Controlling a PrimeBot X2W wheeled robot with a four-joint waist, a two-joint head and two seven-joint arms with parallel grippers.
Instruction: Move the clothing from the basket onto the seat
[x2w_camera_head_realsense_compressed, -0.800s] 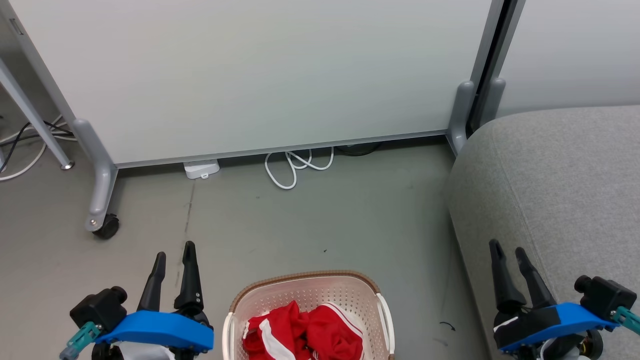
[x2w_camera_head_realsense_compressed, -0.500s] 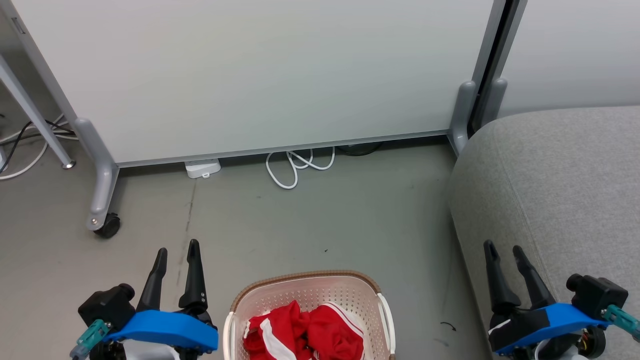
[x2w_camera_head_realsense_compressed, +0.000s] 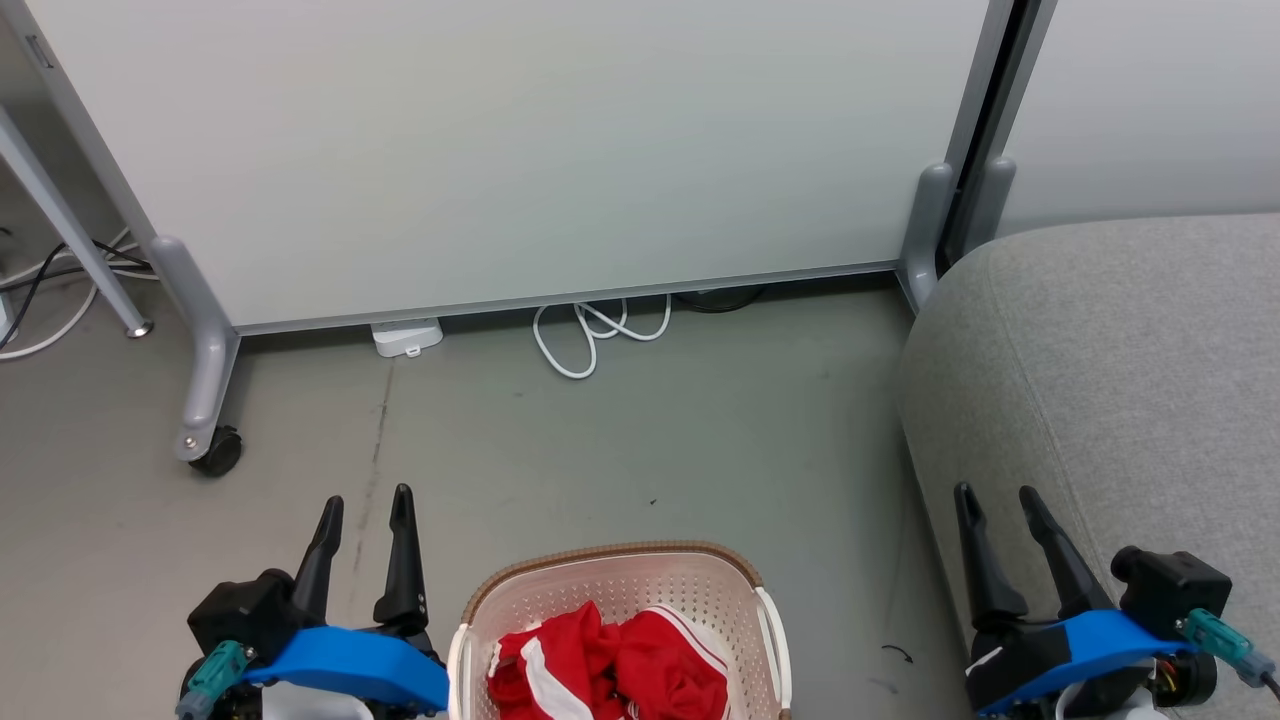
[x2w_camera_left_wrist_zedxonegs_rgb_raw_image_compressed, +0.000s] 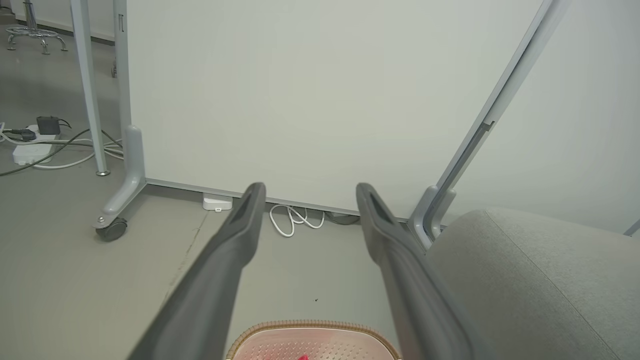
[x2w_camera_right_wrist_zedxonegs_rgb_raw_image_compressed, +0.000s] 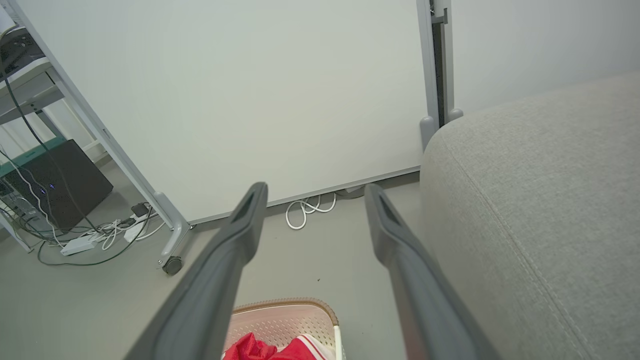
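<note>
Red clothing (x2w_camera_head_realsense_compressed: 610, 670) heaped inside basket (x2w_camera_head_realsense_compressed: 620, 550) (white stripes showing). Left gripper (x2w_camera_head_realsense_compressed: 368, 497) left of basket, right gripper (x2w_camera_head_realsense_compressed: 996, 490) right of it, by couch (x2w_camera_head_realsense_compressed: 1120, 360); both jaws apart, empty.

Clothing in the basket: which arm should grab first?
Left, probably. The left hand sits right beside the basket holding the clothing; the right hand is farther off, by the seat. Both open.

Light was even, bright and diffuse, shadows faint; wrist views bent lines at edges, with near fingers (x2w_camera_left_wrist_zedxonegs_rgb_raw_image_compressed: 215, 280) blurred
</note>
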